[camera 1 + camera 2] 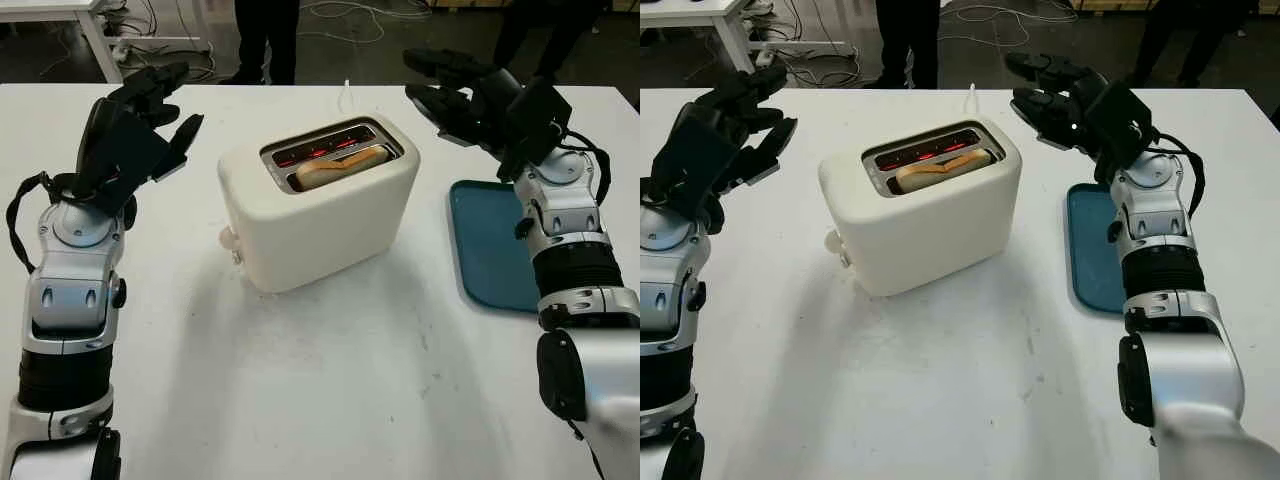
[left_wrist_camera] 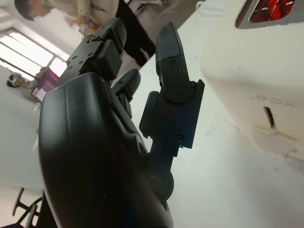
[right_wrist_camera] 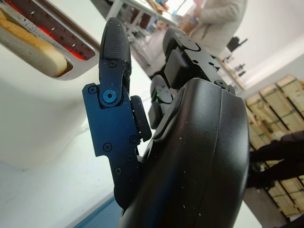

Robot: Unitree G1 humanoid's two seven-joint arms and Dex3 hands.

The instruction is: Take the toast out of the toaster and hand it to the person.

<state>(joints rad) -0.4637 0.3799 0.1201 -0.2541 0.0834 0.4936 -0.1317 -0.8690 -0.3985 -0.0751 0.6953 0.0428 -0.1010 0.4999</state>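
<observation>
A: Start with the big things. What's on the table (image 1: pixel 330 400)?

B: A cream toaster (image 1: pixel 320 215) sits in the middle, angled, with the far slot glowing red inside. A blue tray (image 1: pixel 490 250) lies flat to its right. People stand past the far edge; I can see dark trouser legs there.

A: And the hands?

B: The left hand (image 1: pixel 140 130) is raised left of the toaster, well apart from it, holding nothing, so open. The right hand (image 1: pixel 460 95) hovers up by the toaster's far right corner, above the tray's far end. It's empty too, open, and touches nothing.

A: Where's the toast?

B: The toast (image 1: pixel 340 168) is in the nearer slot, down in it, with its top edge level with the rim or barely proud of it.

A: So how should the pickup go?

B: I'd judge the right hand is the closer one. It should come over the slot from above, fingers lined along the slice, and pinch the crust edge on its two flat faces. Lift straight up so it doesn't snag on the wires. Stay off the metal rim, since the elements look lit.

A: How does the slice look?

B: Pale tan, lightly browned, rounded on top, leaning a little in the slot. It'll likely be light and crumbly, so a soft grip.
</observation>
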